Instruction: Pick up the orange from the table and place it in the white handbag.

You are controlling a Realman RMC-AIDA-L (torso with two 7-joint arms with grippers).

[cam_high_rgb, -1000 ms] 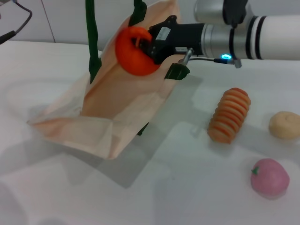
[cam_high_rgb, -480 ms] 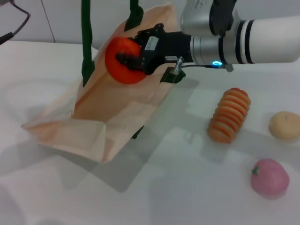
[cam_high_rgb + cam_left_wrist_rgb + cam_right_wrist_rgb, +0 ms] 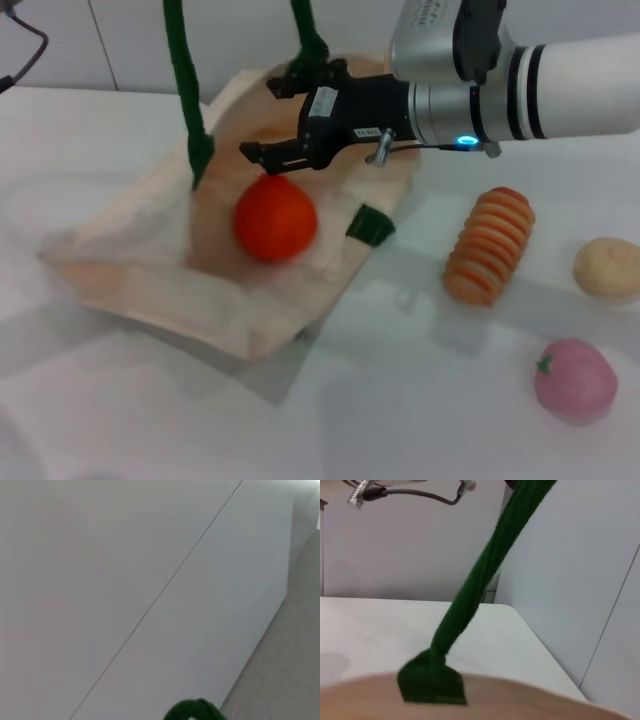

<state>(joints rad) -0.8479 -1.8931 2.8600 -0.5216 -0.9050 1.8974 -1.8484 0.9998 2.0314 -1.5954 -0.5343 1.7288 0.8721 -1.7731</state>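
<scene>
Item 1, white handbag [image 3: 150, 250]: we log it at nine o'clock of the head view, slumped on the table [image 3: 420, 420], its dark green handles [image 3: 185, 90] rising toward twelve, presumably held by the left gripper, which lies out of view. Half a second ago its mouth stood higher and fuller; now the fabric sags flatter.

Item 2, orange [image 3: 275, 217]: a moment ago it sat clamped in the fingers above the bag; now it lies free, against the bag's cream fabric, just below the gripper at six o'clock of it. We judge the drop made, though we cannot tell whether the fruit rests inside the mouth or on the outer panel. Round, so no long axis; no stem nub shows, so its heading is unclear.

Item 3, right gripper [image 3: 280, 122]: at twelve o'clock of the orange, fingers spread and empty, released.

Item 4, ribbed bread-like piece [image 3: 488, 245]: at three o'clock, long axis running one to seven.

Item 5, pale roll [image 3: 607, 266], then pink fruit [image 3: 575, 380] at five o'clock, both untouched.
</scene>
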